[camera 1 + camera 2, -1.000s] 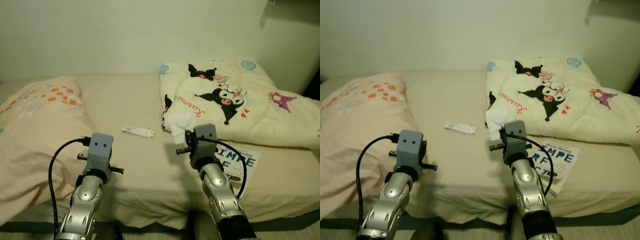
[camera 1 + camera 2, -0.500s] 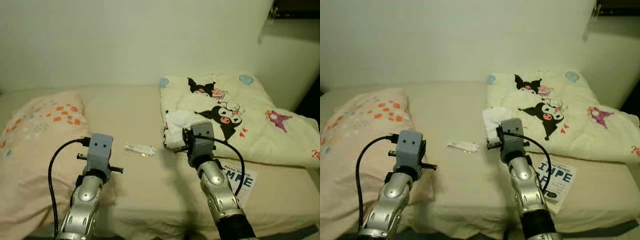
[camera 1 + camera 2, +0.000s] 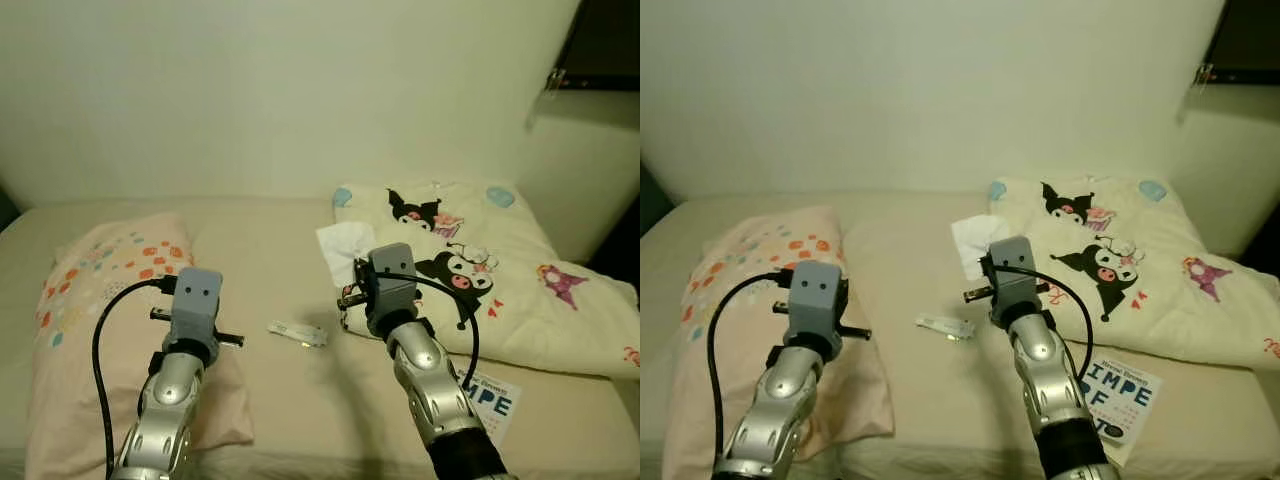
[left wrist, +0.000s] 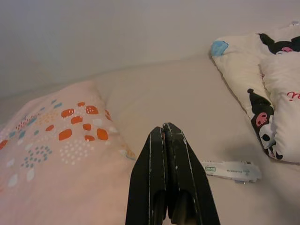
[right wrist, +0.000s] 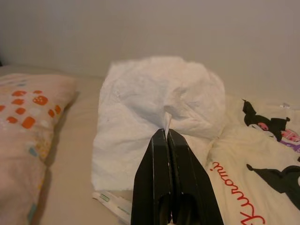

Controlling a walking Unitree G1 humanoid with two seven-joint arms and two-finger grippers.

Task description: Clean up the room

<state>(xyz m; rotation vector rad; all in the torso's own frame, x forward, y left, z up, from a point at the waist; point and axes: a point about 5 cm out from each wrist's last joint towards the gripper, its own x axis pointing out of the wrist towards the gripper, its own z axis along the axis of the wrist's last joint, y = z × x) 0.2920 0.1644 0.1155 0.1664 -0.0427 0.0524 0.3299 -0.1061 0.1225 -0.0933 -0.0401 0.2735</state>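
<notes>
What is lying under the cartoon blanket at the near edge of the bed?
A booklet with large letters pokes out from under the blanket. Its far part is covered, so its full title cannot be read.

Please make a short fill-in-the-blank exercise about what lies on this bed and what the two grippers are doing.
1. The right gripper is shut on a white ____.
2. The left gripper is shut and holds ____.
3. The pillow with orange dots lies on the robot's ____ side.
4. The small white packet lies between the pillow and the ____.

Missing words: tissue; nothing; left; blanket
</notes>
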